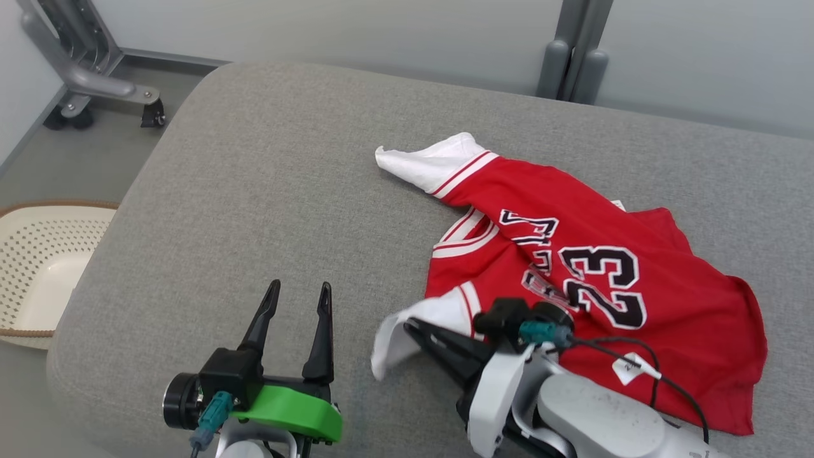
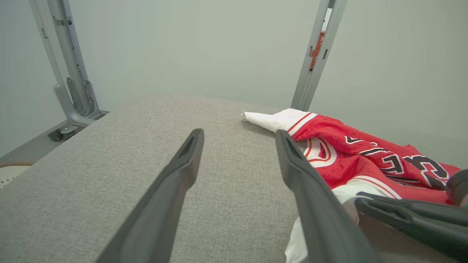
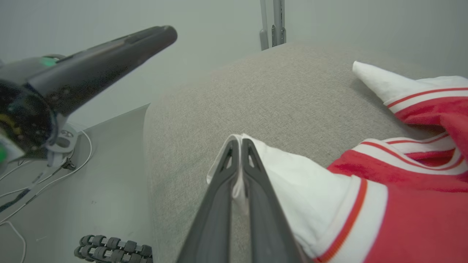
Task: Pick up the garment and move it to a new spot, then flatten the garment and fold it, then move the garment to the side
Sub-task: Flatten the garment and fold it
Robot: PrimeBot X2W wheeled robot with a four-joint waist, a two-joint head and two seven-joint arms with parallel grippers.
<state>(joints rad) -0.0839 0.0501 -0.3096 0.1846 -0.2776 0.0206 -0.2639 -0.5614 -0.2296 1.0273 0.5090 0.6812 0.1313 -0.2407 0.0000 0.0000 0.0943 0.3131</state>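
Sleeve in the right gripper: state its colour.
The sleeve is white; right wrist view shows it best.

- The garment point(image 1: 572, 267) lay on the right half of the surface point(image 1: 267, 191).
- The left gripper point(image 1: 299, 291) was over the near edge, left of the garment.
- The right gripper point(image 1: 407, 326) was at the garment's near-left corner.
- A basket point(image 1: 38, 267) stood beyond the left edge.

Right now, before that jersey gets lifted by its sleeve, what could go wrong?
The right gripper pinches only the edge of the white sleeve, which may slip from its fingers. Lifted by one sleeve, the crumpled red jersey may bunch up. The open left gripper could snag trailing cloth.
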